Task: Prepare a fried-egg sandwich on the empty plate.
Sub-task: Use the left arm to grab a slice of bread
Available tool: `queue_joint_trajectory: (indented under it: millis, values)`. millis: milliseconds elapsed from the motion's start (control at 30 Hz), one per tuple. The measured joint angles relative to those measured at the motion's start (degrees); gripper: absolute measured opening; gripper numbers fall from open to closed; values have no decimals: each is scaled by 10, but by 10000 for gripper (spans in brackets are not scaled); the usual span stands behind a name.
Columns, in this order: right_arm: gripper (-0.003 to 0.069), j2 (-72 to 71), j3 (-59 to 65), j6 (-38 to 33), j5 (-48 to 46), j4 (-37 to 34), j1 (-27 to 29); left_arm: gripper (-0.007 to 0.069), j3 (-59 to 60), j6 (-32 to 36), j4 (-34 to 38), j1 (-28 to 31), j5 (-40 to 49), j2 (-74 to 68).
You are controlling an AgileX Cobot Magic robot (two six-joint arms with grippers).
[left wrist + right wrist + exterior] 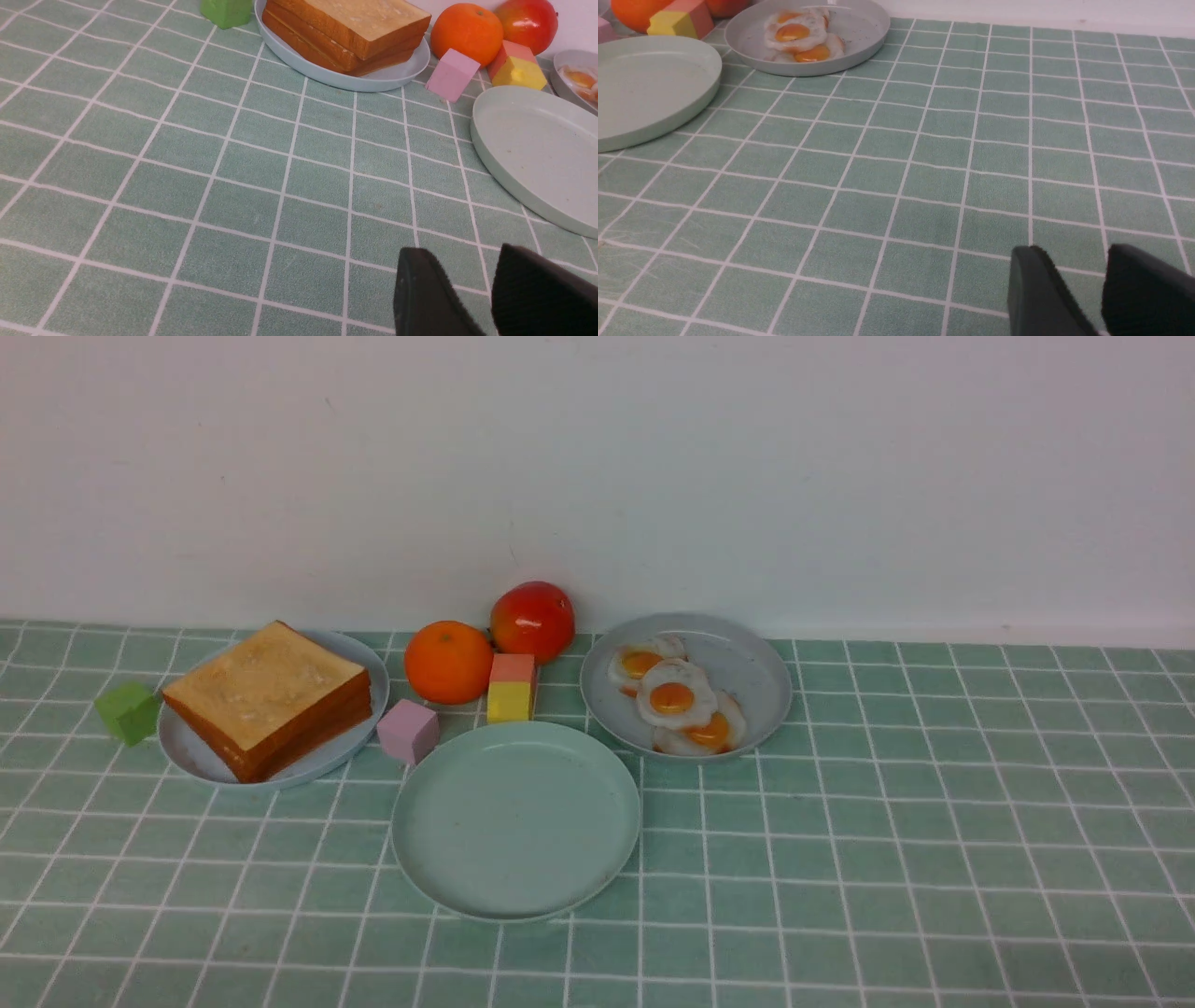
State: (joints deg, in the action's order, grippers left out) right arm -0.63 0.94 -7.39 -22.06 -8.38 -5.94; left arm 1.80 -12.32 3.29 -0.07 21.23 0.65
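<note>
Mint-green plate [537, 154] — apart from left gripper [467, 261]

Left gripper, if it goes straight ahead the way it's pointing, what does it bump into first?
Probably the tablecloth: the empty plate lies off to the right of where the left gripper points, with only bare tablecloth ahead. Depth is unclear.

We log an orange [449, 662] on the green checked cloth [934, 821], with a red apple [532, 621] at its 2 o'clock, a salmon-and-yellow block [512, 689] just beside at 4 and a lilac cube [408, 731] at 7. A green cube [128, 712] sits well apart at the orange's 9 o'clock.
</note>
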Motion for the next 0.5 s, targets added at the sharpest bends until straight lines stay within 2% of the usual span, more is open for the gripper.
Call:
queue_joint_trajectory:
  millis: [400,500]
  values:
    - [239,0,0,0,0,0,0,237,0,0,0,0,0,0]
    - [239,0,0,0,0,0,0,237,0,5,-20,0,0,0]
